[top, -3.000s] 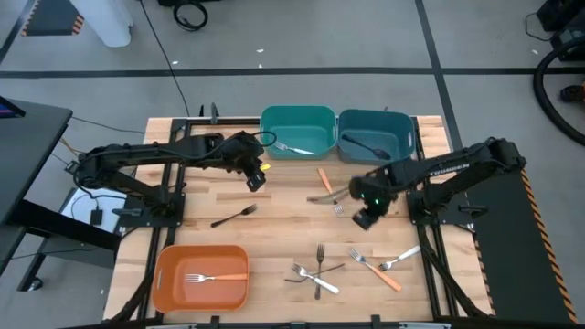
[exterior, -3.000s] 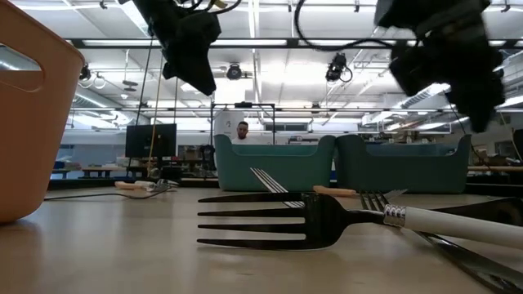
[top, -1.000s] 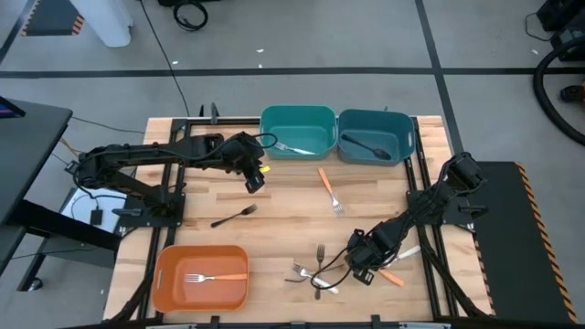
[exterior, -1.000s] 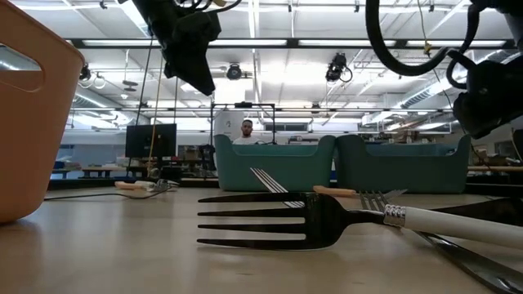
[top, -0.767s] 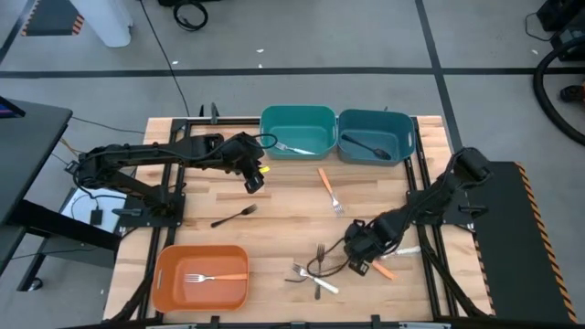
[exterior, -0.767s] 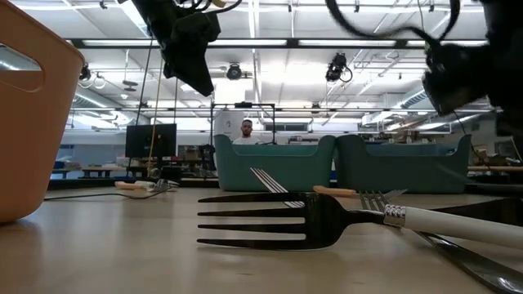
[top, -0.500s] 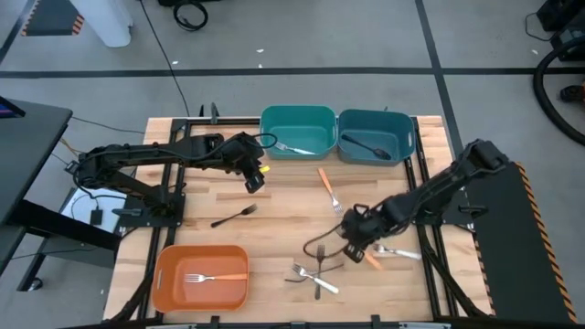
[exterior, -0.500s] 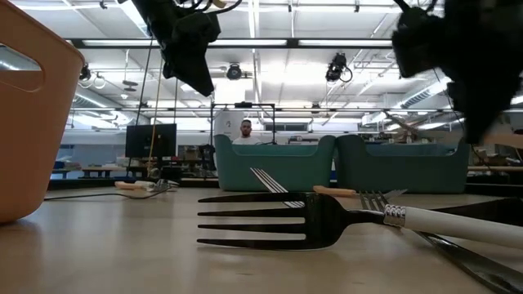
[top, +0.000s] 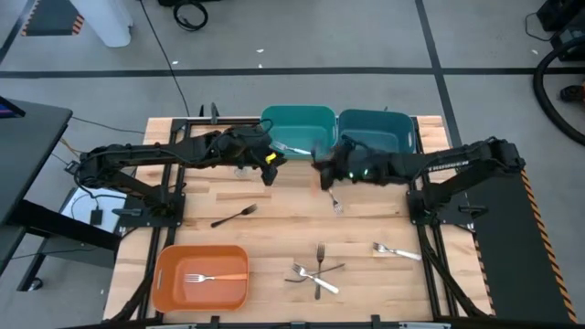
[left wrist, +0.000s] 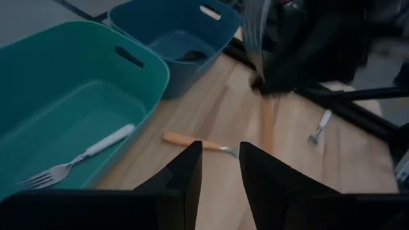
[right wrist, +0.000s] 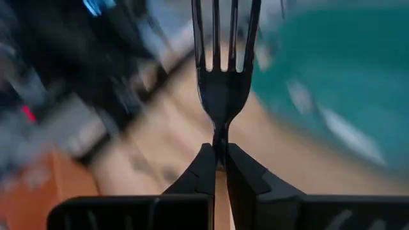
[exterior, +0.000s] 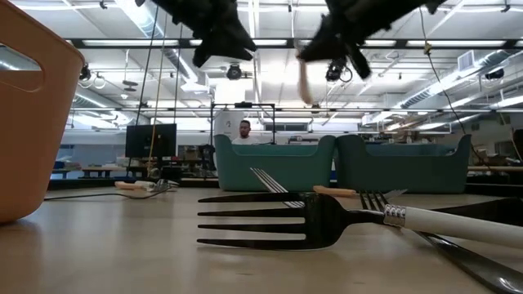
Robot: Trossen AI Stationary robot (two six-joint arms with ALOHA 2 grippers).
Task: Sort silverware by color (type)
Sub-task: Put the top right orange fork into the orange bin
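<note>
My right gripper is shut on an orange-handled fork, high above the table in front of the two bins. My left gripper hovers close on its left, open and empty; its two fingers show a gap in the left wrist view. Another orange fork lies flat on the table below. A white-handled fork lies in the teal bin. A black utensil lies in the blue bin. An orange fork lies in the orange bin. My right gripper pinches the fork at its neck, between tines and handle, with its two fingers. The tines stand upward and the orange handle hangs below the fingers. The fork is lifted clear of the table.
A black fork lies left of the table's middle. Near the front edge lie a few crossed forks and a white-handled fork. In the low view a person shows far behind the table.
My right gripper has risen from the table's near right part with the orange-handled fork and swung toward the far edge and left, ending beside my left gripper in front of the bins. The fork is lifted clear. My left gripper has shifted a little toward the right.
</note>
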